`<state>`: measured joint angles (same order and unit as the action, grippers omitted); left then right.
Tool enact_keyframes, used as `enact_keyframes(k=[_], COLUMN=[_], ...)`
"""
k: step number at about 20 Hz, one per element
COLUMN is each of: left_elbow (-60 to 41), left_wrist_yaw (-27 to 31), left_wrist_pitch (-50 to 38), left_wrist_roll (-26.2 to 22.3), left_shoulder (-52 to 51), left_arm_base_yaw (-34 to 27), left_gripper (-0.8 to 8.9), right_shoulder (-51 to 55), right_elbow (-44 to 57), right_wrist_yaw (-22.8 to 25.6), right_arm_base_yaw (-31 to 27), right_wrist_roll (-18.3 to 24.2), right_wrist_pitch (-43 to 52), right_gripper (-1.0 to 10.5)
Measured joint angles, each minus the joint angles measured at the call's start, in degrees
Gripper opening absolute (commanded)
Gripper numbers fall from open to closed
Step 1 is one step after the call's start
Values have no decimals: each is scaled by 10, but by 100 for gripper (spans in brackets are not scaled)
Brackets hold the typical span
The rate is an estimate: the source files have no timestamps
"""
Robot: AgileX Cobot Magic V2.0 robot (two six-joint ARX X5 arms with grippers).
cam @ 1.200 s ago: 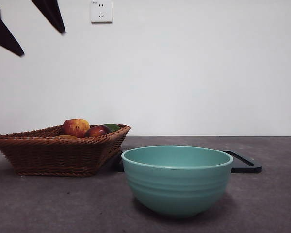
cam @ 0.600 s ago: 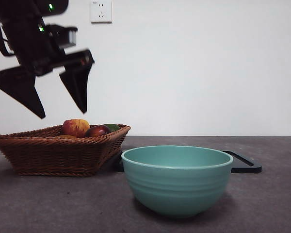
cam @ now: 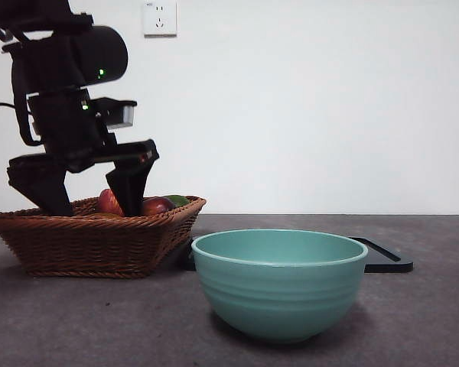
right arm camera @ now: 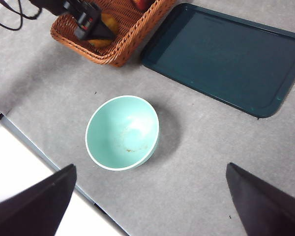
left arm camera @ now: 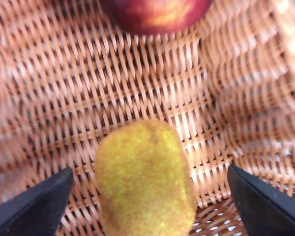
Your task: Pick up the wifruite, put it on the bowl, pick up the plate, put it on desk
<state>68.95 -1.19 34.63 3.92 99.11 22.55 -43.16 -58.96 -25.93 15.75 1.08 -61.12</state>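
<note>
The wifruite (left arm camera: 145,179), an oval matte brown-yellow fruit, lies on the floor of the wicker basket (cam: 92,245). My left gripper (left arm camera: 150,169) is open and low in the basket, with one jaw on each side of the fruit and not touching it; in the front view it (cam: 88,200) reaches down behind the basket rim, which hides all but the top of the wifruite. The teal bowl (cam: 279,283) stands empty on the desk (cam: 413,321) in front, and also shows in the right wrist view (right arm camera: 122,132). My right gripper (right arm camera: 151,169) is open and empty, high above the bowl.
A red-and-yellow apple (left arm camera: 155,12) lies in the basket beyond the wifruite. A dark red fruit (cam: 157,205) and a green one (cam: 177,199) sit at the basket's right. A flat dark tray (right arm camera: 226,56) lies on the desk behind the bowl.
The left arm has come down from the top left corner into the basket, its open jaws now below the rim. The bowl, basket and tray have not moved.
</note>
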Motion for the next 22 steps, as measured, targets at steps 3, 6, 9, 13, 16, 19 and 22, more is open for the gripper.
enact_keyframes(k=[3,6,9,13,16,19,22], left_elbow=[0,0,0,0,2,4,4], left_wrist_yaw=[0,0,0,0,0,0,-4], left_wrist_pitch=[-8,-8,-8,-8,-5,2,5], left_wrist_roll=[0,0,0,0,0,0,0], left_shoulder=[2,2,2,2,2,-5,-56], left_arm_base_yaw=[0,0,0,0,0,1,9], left_gripper=[401,338,202,182,182,183,183], right_shoulder=[0,0,0,0,0,0,0], right_elbow=[0,0,0,0,0,0,0], right_wrist_yaw=[0,0,0,0,0,0,0], right_arm_base_yaw=[0,0,0,0,0,0,0], right_wrist_roll=[0,0,0,0,0,0,0], right_wrist_pitch=[0,0,0,0,0,0,0], right_gripper=[486,486,486,486,486,486,486])
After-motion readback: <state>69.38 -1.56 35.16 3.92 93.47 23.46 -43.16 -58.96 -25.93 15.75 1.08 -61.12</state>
